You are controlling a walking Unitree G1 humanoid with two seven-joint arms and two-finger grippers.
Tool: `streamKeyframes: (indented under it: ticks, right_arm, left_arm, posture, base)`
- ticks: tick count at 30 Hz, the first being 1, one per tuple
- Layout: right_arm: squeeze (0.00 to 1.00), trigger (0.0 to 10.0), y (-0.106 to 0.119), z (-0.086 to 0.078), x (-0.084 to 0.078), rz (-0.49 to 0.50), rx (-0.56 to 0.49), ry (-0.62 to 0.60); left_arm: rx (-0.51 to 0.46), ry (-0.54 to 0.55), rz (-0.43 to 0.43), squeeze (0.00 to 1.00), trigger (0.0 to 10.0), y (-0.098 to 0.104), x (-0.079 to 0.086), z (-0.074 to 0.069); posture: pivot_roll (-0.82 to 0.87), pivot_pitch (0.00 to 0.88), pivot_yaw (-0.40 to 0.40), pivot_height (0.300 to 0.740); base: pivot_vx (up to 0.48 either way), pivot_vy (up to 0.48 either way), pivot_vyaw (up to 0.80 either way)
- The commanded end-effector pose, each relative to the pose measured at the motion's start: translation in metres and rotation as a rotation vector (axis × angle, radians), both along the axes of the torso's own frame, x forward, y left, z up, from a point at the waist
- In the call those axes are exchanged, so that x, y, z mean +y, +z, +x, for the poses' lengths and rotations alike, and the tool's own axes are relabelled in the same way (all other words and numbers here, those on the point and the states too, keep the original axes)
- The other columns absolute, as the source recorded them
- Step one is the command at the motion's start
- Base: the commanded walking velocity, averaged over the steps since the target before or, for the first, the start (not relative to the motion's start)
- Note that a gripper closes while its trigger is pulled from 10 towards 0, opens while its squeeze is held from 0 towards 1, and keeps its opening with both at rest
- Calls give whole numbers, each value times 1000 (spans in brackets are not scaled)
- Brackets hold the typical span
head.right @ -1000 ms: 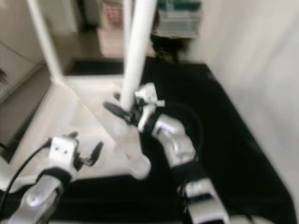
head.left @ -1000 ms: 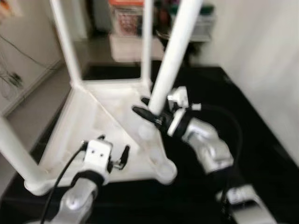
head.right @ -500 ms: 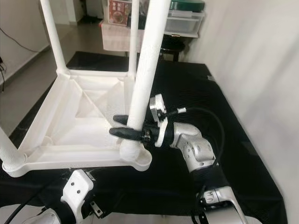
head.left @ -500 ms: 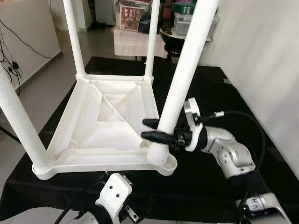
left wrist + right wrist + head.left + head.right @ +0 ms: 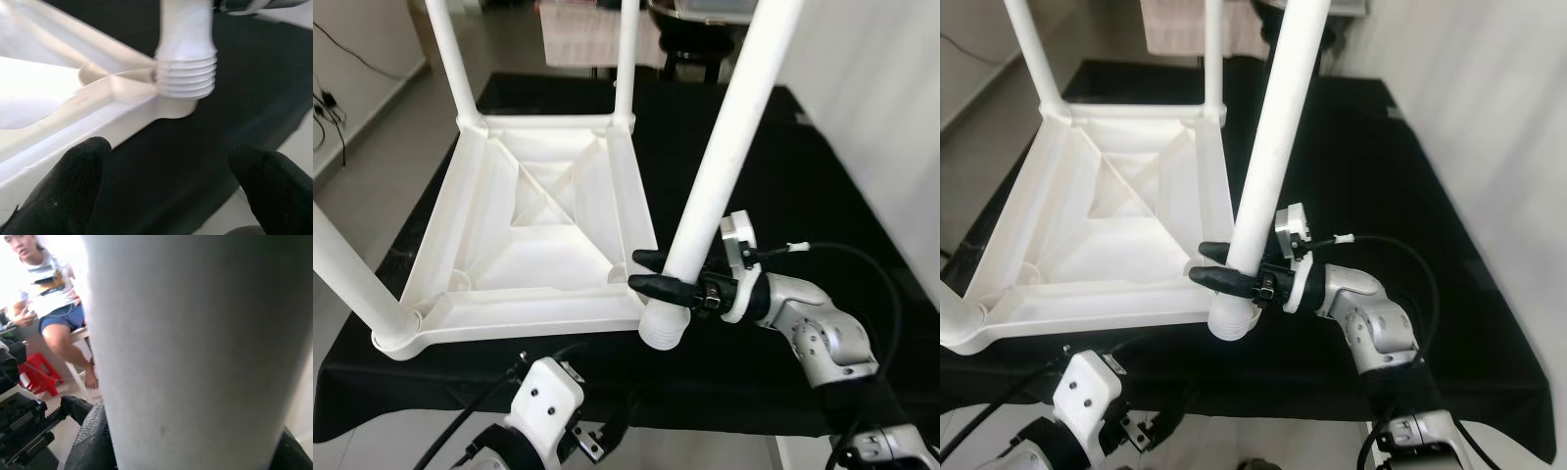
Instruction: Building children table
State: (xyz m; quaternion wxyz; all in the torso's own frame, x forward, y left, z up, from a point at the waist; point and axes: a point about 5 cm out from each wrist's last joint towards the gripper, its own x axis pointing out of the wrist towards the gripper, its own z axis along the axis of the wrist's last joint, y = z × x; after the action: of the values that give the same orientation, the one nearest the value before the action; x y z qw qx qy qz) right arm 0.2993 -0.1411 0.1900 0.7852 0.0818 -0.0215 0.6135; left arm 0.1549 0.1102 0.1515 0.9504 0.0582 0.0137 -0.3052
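A white plastic children's table (image 5: 538, 245) lies upside down on a black cloth (image 5: 803, 176). Three white legs stand in its corners, one of them at the front left (image 5: 352, 284). My right gripper (image 5: 641, 272) is shut on the fourth leg (image 5: 724, 166), low on its shaft. That leg leans to the right, and its threaded end (image 5: 188, 73) sits at the front right corner socket (image 5: 171, 105) with the threads showing. My left gripper (image 5: 171, 196) hangs open over the cloth's front edge, facing that corner, with nothing between its fingers (image 5: 73, 181).
A white wall (image 5: 891, 98) runs close along the right. Bare floor (image 5: 372, 147) lies to the left, with a low stand (image 5: 587, 44) behind the table. The right wrist view shows a seated person (image 5: 54, 308) and a red stool (image 5: 36, 377).
The camera has tilted down. My left arm dropped from over the tabletop to over the front edge. The held leg's threaded end now shows at the corner socket.
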Motion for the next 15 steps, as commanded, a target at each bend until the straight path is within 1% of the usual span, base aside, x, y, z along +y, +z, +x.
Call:
streamKeyframes:
  ticks: [1,7,11,14,15]
  right_arm:
    - [0,10000,6,-1,-4,-13,-37,-27]
    - [0,10000,9,-3,-1,-38,-63,-36]
    - [0,10000,8,-4,3,-47,-69,-25]
    - [0,10000,10,-4,6,-62,-87,-15]
    - [0,10000,10,-4,7,-81,-105,-7]
  left_arm:
    - [20,-6,-8,0,10000,1,1,-5]
    - [30,-17,-15,0,10000,2,3,-9]
    - [30,-19,-14,0,10000,3,3,-10]
    - [24,-16,-6,0,10000,3,4,-10]
    - [23,-15,-4,0,10000,3,4,-10]
  posture:
    - [-190,268,-50,740]
    - [-185,277,-42,740]
    - [-185,274,-40,740]
    - [-183,270,-40,740]
    - [-179,269,-41,740]
  base:
    - [0,0,0]
    - [0,0,0]
    - [0,0,0]
    - [0,0,0]
    - [0,0,0]
